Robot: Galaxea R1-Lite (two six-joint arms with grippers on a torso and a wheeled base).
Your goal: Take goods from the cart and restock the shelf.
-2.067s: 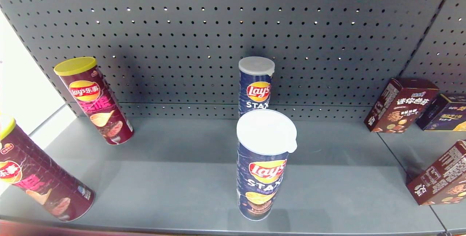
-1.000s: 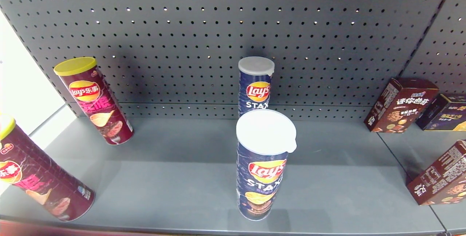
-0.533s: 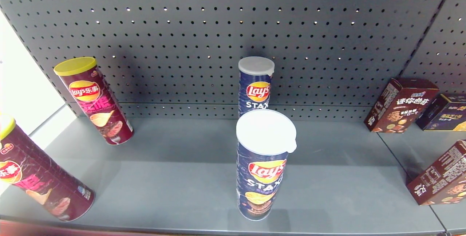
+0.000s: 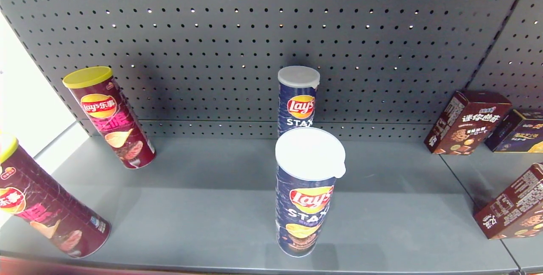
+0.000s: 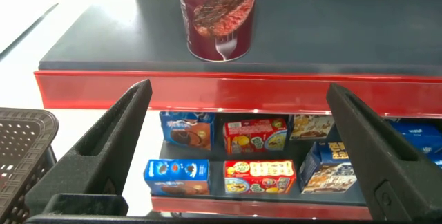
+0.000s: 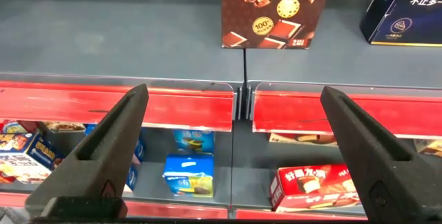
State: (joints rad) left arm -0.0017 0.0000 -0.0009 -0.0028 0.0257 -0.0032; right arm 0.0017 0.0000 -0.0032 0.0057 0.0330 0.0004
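1. Left gripper [image 5: 238, 87]: fingers spread wide, nothing between them. It faces the red edge strip [image 5: 83, 89] of the shelf [image 4: 203, 211], with a woven basket [image 5: 24, 148] to one side.
2. Right gripper [image 6: 235, 91]: fingers spread wide, empty, facing the same strip below a brown box [image 6: 276, 10].
3. Mid-shelf: two blue cans upright, one [image 4: 303, 207] near the front, one [image 4: 298, 101] behind it by the pegboard [image 4: 212, 33].
4. Left end: two red cans [image 4: 108, 116] [image 4: 46, 207] with yellow lids, upright.
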